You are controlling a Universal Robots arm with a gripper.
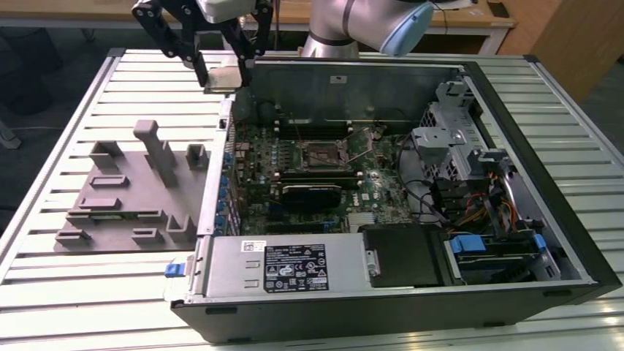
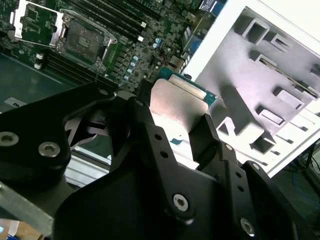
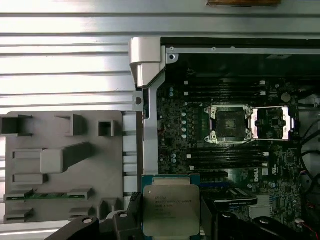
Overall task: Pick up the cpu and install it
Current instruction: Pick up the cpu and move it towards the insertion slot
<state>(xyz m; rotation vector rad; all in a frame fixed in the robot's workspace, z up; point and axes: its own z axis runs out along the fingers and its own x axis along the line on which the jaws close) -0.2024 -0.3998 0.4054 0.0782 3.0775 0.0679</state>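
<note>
The pincer is clamped on the cpu by two opposite edges, holding it in the air over the side wall of the computer case, between the grey fixture tray and the motherboard; the open socket lies well apart. The likely trouble is a slip or tilt in so thin a grip; a chip seated askew could bend the socket's pins.

I look at an open computer case lying on a slatted metal table. Its motherboard bears an empty processor socket, load plate swung aside. A grey fixture tray sits just beside the case, on the exterior view's left.
</note>
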